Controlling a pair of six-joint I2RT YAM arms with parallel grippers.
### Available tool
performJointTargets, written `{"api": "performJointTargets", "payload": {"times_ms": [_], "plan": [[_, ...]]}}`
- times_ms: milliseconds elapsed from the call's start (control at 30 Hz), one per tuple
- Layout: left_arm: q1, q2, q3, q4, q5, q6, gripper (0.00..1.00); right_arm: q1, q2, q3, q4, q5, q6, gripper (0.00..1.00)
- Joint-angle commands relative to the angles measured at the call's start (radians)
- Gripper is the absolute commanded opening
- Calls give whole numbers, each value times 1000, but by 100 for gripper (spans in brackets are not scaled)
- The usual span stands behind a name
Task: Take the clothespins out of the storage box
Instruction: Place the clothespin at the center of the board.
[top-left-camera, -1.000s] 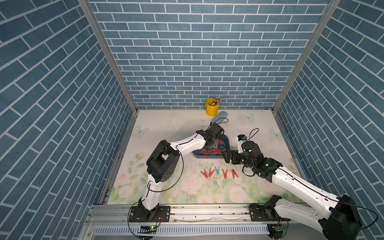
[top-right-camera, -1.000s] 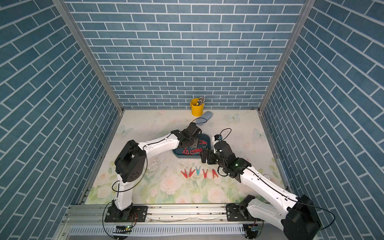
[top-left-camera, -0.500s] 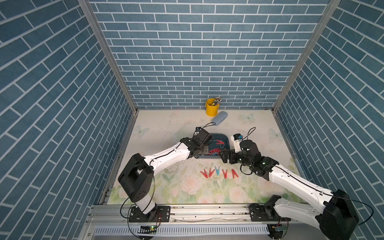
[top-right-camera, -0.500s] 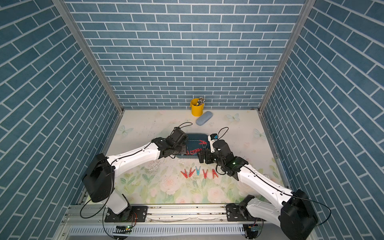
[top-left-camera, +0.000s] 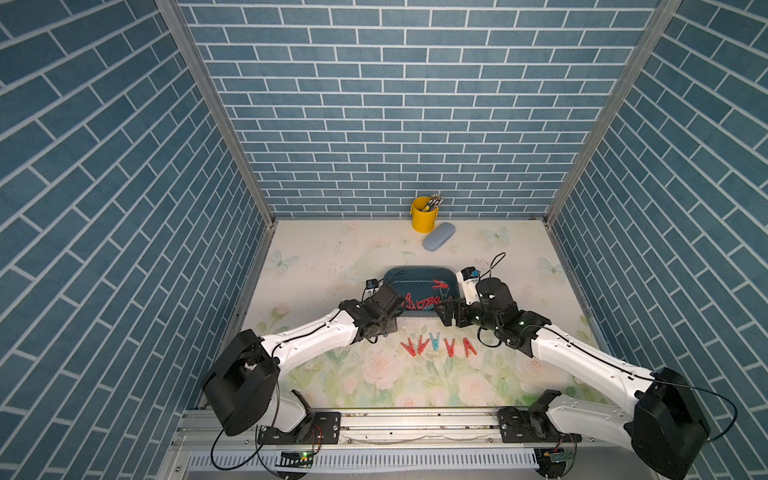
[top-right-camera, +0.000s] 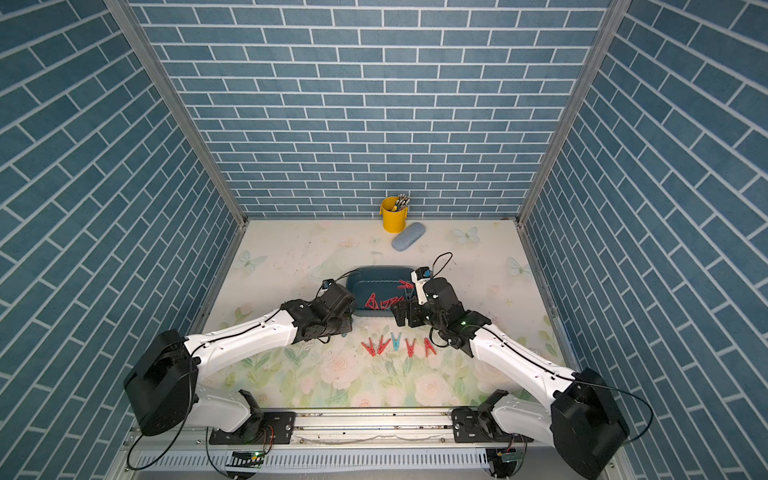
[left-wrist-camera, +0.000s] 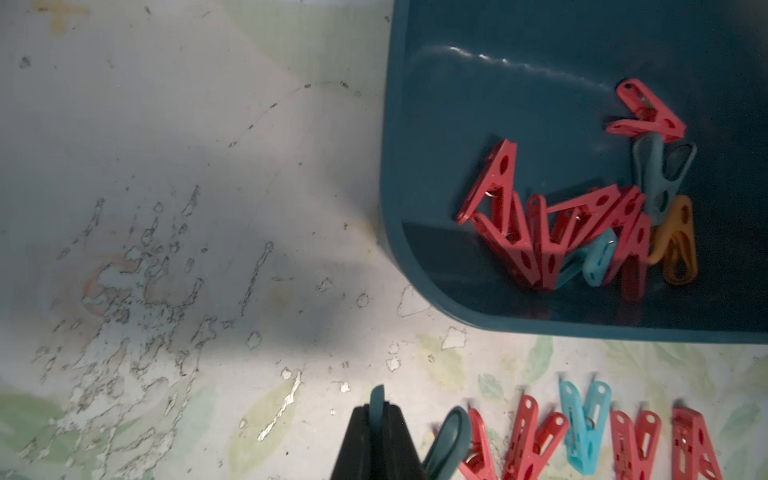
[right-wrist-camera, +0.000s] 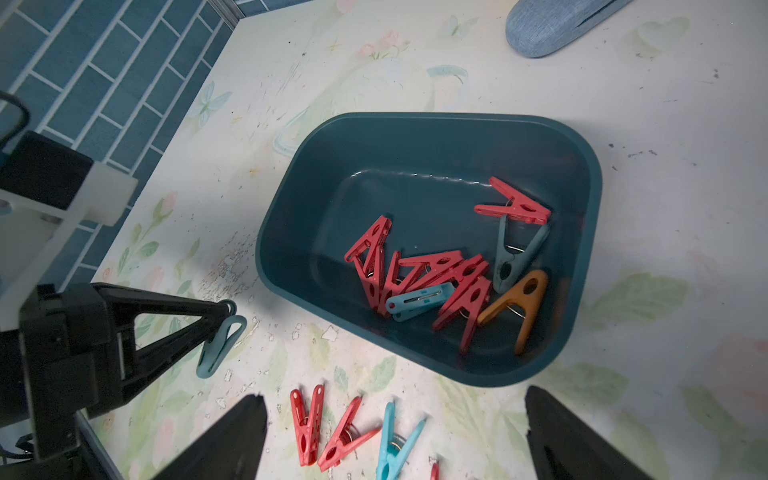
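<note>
While left hand (right-wrist-camera: 226, 309) pinches teal clothespin (right-wrist-camera: 219, 343), right hand (right-wrist-camera: 394, 395) gapes, yellow bucket (top-left-camera: 422, 217), blue case (top-left-camera: 439, 242) behind box (right-wrist-camera: 415, 117)

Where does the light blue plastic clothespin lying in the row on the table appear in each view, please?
In a top view: light blue plastic clothespin, third of five in line.
In a top view: same spot.
Left wrist: between red clips, at.
Right wrist: beside two red clips, at.
Shared landmark: dark teal plastic storage box, beside the line.
</note>
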Motion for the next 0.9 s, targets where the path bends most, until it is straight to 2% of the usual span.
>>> {"api": "performJointTargets", "payload": {"times_ms": [0,233,567,867], "plan": [[-3,7,-35,26,-25,-17,4,-10,18,19,19,-8,-24,100],[-14,49,-76,76,-9,-28,4,-17,18,29,1,-1,-32,99],[-117,150,-59,97,-6,-90,4,-31,13,23,-9,-2,-36,99],[-144,110,-95,68,-19,-111,5,-38,25,29,-3,-10,-35,99]]}}
